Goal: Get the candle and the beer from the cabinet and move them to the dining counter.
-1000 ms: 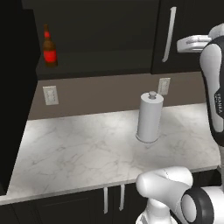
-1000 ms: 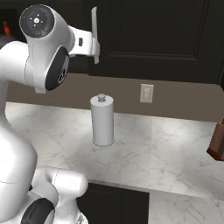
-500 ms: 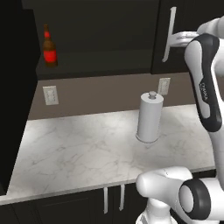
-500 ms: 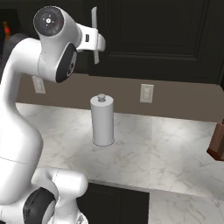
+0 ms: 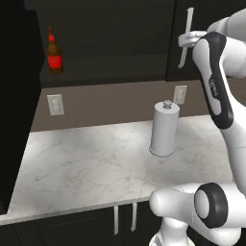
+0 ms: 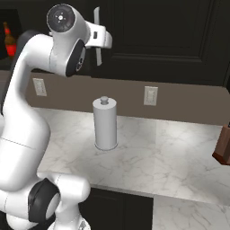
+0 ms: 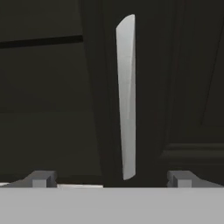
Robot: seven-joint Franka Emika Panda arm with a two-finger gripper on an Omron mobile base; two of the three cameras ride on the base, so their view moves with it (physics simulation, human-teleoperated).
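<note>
Silver bar handle (image 7: 127, 98) on the black cabinet (image 7: 183, 87) door stands dead ahead of your hand (image 7: 111, 178), upright and framed between the two fingertips (image 7: 41, 178). Your hand is spread fully wide and holds nothing. Judging by that, the step in hand is taking this handle to swing the right-hand door open.

Come straight forward until the bar sits well inside the fingers, then close on its middle part, not its tapered end, so it cannot slip out as the door swings. Keep the fingers square to the bar; pull in an arc around the door's hinge, not straight back, or the grip may twist off.

The beer (image 5: 54, 52) is well off to the left of your hand, on a shelf in the already open bay of the cabinet, at about your hand's height. The candle I cannot make out; it may sit behind the door you are facing.

Below your hand, a grey paper towel holder (image 5: 164, 128) stands on the marble countertop (image 5: 86, 168); keep the elbow clear of it when you pull.
</note>
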